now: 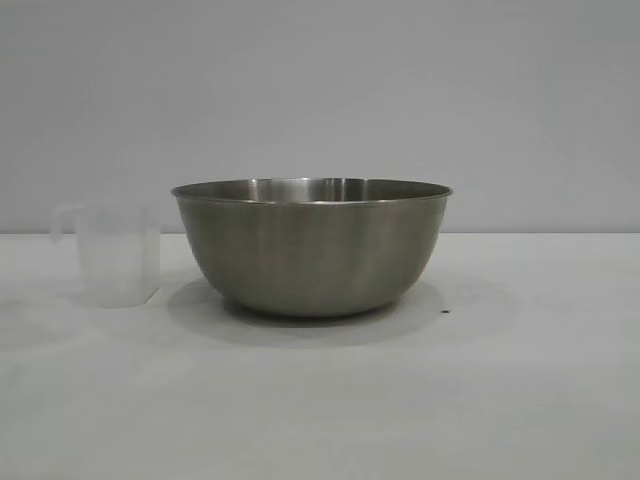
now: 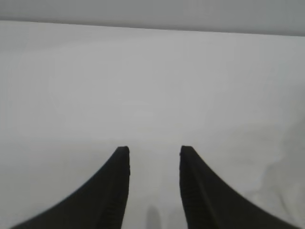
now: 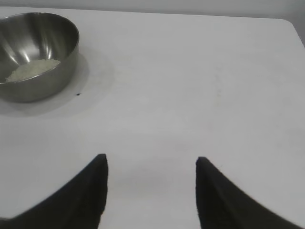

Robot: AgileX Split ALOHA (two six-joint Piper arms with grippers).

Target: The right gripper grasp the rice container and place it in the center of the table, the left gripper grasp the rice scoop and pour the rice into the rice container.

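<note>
Exterior view: the rice container (image 1: 312,250) sits mid-table (image 1: 320,400), the rice scoop (image 1: 118,255) upright just beside it, apart. Left wrist: the left gripper (image 2: 154,157) is part-open, empty. Right wrist: the right gripper (image 3: 151,167) gapes empty; the rice (image 3: 32,70) lies in the bowl, so the task looks finished; nothing obstructs

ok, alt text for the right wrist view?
A steel bowl holding a small heap of rice stands on a white table. The open, empty right gripper is nearer the camera, apart from the bowl.
</note>
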